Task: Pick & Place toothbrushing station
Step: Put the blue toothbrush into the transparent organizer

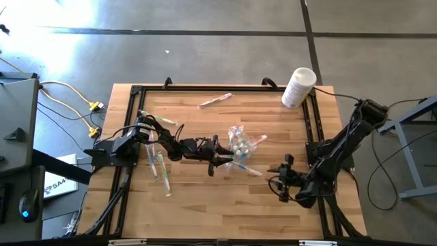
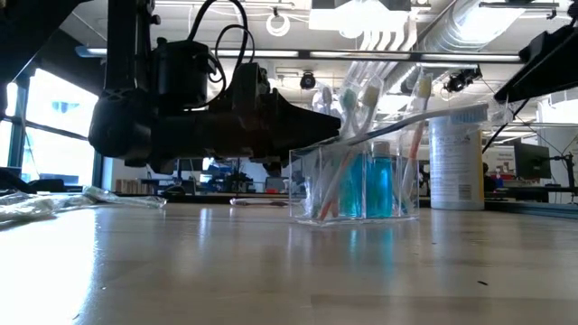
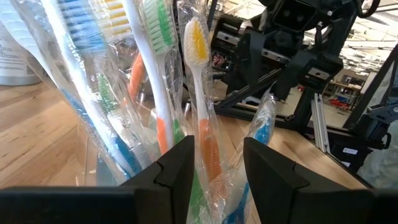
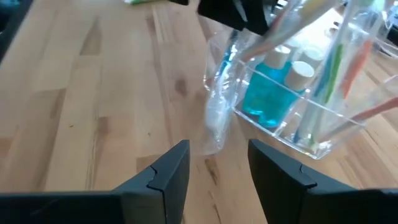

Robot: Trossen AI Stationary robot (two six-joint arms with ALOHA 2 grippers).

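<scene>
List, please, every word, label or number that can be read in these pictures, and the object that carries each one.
"SA4": partly cut off, on a white sheet on the floor left of the table.
White cylindrical container: lines of print on its label, too small to read.
Toothbrush wrappers: no readable print.
Nothing else carries readable text.

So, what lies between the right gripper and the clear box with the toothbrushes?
In the right wrist view, one wrapped toothbrush is held out by the left gripper; its free end is right before the right gripper's open fingers.
</scene>
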